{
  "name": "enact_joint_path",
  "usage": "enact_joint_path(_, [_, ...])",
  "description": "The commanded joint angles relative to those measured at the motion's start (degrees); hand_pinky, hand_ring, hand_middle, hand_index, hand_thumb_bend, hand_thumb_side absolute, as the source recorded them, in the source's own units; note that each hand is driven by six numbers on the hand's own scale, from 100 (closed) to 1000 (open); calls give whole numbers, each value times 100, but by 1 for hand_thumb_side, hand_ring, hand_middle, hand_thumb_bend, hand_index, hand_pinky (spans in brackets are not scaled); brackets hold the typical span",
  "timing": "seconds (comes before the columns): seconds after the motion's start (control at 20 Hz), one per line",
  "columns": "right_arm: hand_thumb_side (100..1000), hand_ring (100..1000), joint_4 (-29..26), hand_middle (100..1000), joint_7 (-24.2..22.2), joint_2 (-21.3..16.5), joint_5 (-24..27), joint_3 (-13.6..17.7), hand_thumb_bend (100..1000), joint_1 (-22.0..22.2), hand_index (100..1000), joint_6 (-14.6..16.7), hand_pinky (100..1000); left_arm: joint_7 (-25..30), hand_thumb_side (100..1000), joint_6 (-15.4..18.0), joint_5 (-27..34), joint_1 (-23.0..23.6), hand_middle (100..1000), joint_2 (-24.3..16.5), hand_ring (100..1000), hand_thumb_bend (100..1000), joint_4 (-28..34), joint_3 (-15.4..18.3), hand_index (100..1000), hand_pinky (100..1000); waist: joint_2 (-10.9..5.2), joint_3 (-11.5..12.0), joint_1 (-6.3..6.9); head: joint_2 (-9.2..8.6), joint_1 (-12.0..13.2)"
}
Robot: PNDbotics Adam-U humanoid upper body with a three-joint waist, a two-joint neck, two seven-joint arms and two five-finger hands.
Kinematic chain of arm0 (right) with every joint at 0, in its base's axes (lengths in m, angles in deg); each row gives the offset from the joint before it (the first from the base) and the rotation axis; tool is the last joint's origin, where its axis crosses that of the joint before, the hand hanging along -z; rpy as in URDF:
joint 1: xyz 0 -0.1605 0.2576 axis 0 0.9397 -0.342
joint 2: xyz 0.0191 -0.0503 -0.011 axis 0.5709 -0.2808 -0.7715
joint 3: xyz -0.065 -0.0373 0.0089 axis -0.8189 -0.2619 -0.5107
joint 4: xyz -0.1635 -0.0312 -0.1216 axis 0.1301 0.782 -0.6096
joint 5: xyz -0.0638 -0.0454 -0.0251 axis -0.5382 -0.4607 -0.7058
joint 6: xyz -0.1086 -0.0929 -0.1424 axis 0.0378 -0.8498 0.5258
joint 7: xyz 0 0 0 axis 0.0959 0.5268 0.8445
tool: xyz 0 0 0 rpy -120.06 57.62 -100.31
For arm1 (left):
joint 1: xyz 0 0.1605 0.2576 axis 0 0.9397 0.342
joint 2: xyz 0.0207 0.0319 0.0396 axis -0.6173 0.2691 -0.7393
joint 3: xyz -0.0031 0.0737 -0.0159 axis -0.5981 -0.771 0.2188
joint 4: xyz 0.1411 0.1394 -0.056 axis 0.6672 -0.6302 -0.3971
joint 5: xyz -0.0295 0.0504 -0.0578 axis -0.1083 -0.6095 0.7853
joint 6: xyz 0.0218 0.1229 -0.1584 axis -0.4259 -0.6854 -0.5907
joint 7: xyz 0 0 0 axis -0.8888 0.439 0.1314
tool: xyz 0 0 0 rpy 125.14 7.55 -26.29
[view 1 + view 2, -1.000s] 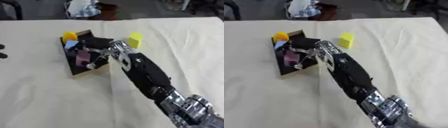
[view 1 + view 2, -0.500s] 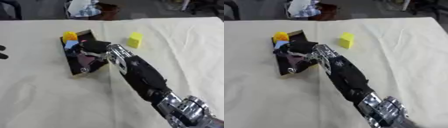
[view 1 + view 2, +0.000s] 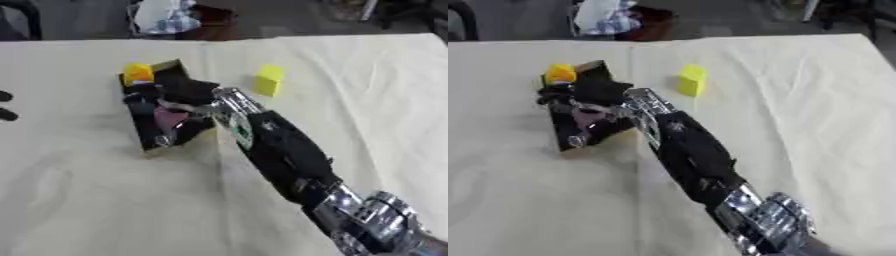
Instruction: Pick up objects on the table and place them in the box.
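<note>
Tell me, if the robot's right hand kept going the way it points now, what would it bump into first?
The right hand already reaches over the box, pointing toward its far left end. Going on, it would probably meet the orange-yellow thing at that corner, or the box wall beside it; depth is hard to judge here.

Head stereo pair looks down; both share table (image 3: 79,200).
</note>
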Motion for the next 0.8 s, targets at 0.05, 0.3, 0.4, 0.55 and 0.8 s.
enact_joint_path(0.05, [571,869,-282,987,-138,-118,323,-50,122,-141,986,-27,859,3,829,-3,-13,-35,673,-56,620,100,79,61,874,809,-94,0,48,-17,14])
enact_joint_path(0.3, [542,865,-410,981,-303,-161,542,-57,117,-168,985,-87,856,-10,809,5,2,-42,668,-47,616,100,94,73,873,807,-98,-9,50,-14,27])
enact_joint_path(0.4, [522,858,-437,971,-194,-360,684,131,100,-306,987,-175,857,-106,820,5,32,34,666,-42,615,100,111,164,872,806,-111,-99,54,-17,112])
enact_joint_path(0.55, [521,856,-183,965,-145,-791,929,525,100,-433,988,-433,864,-132,826,-10,45,64,666,-16,615,100,125,157,873,806,-108,-90,57,-44,98])
enact_joint_path(0.8, [452,922,477,999,-307,-1203,1058,1026,100,-597,1000,-894,913,-79,836,-33,32,70,665,39,615,100,112,123,873,806,-99,-38,53,-104,20])
